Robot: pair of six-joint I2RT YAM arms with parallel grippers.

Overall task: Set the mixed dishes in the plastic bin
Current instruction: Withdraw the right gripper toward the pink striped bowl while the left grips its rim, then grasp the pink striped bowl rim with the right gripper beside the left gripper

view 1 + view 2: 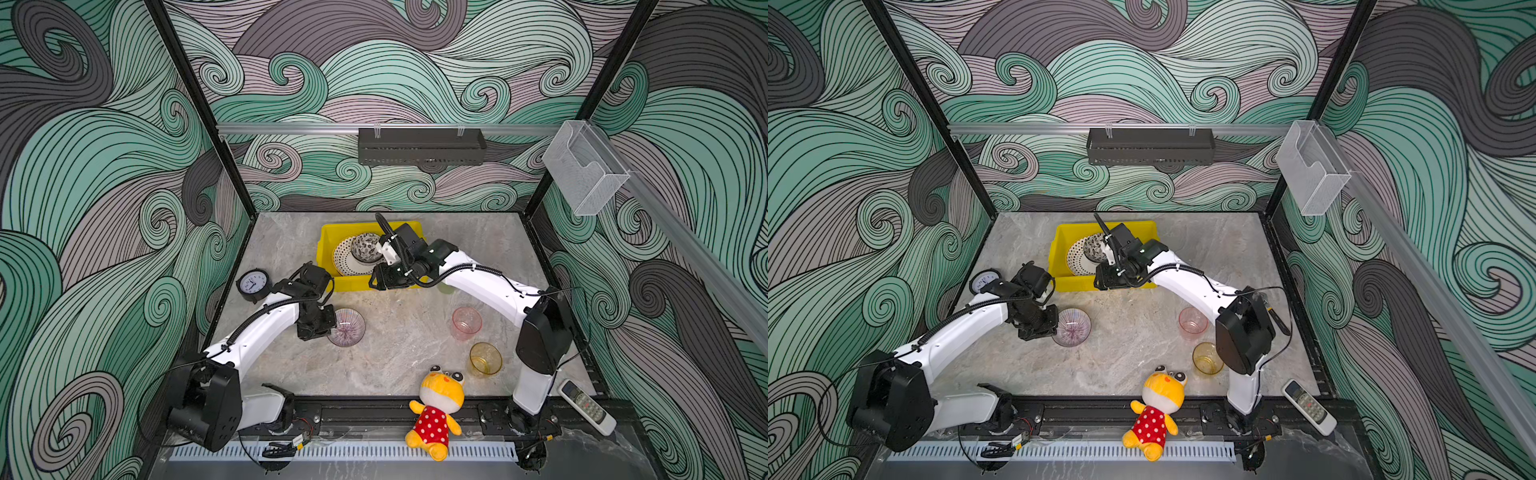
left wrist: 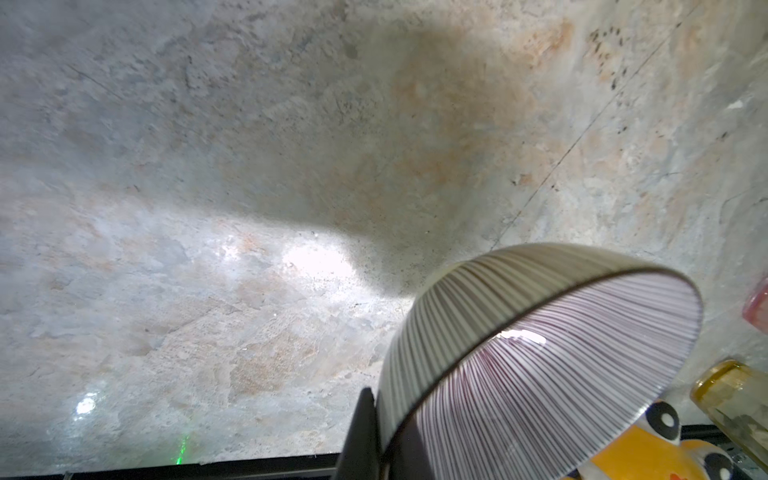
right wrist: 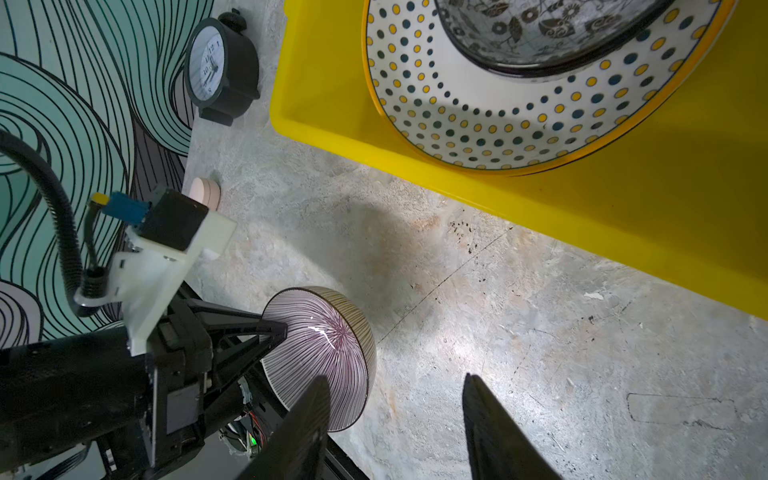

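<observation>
The left hand (image 3: 280,330) is pinched shut on the rim of the lilac bowl (image 1: 347,328), which it holds tilted above the desk (image 1: 407,345). The right hand's finger hides the bowl's lower edge in the right wrist view. In the left wrist view two dark fingers show, and the bowl is cut off by the frame.

The right hand (image 3: 395,424) stands half wide with nothing between its jaws, just in front of the bin (image 1: 328,237). In both top views its fingertips are in view at the hand's left end.

The right arm covers much of the bin. Inside it, a dotted plate (image 3: 457,112) carries a black-white bowl (image 3: 540,41), cropped at the frame's edge.

The pink cup (image 1: 466,322) and amber cup (image 1: 485,359) stand out on the desk. A green sliver (image 1: 446,287) shows under the right arm, too little to name.
</observation>
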